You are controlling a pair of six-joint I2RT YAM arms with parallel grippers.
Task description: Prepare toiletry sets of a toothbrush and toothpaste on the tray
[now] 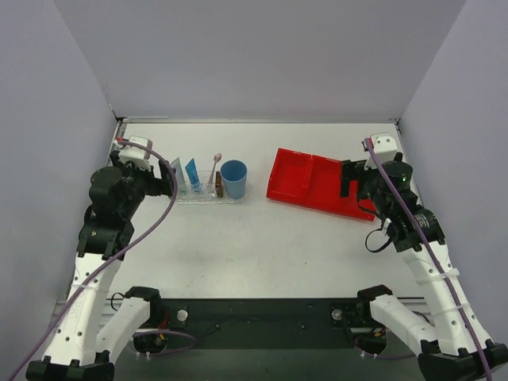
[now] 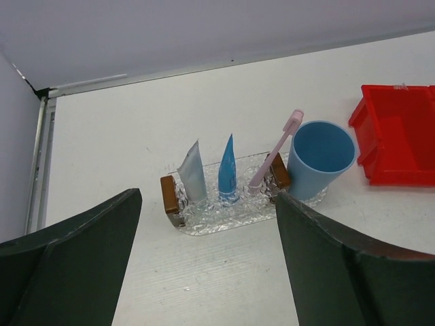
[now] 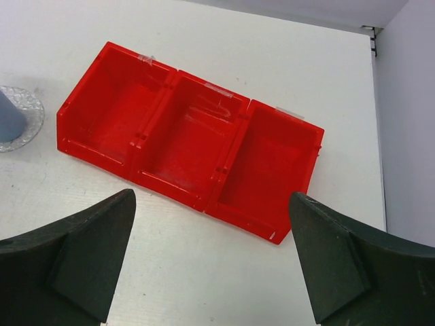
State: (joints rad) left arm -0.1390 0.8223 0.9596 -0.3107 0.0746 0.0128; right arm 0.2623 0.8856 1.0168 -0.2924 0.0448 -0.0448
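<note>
left wrist view shows toothpaste tubes [image 2: 228, 170] upright in the glittery tray [image 2: 217, 221], pink toothbrush [image 2: 275, 155] leaning; right wrist view shows the red bin [image 3: 183, 142] instead. left claw [image 2: 206, 200] and right claw [image 3: 212, 200] gape wide.

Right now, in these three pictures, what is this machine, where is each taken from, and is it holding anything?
Two robot arms, left arm and right arm, stand on a table. The wide picture looks down from above; the other two come from wrist cameras, dark shapes being fingers. A clear tray holds a grey-white tube, a blue tube, a pinkish toothbrush and a blue cup. A red bin lies empty beside it. The left gripper and right gripper are open, holding nothing.
</note>
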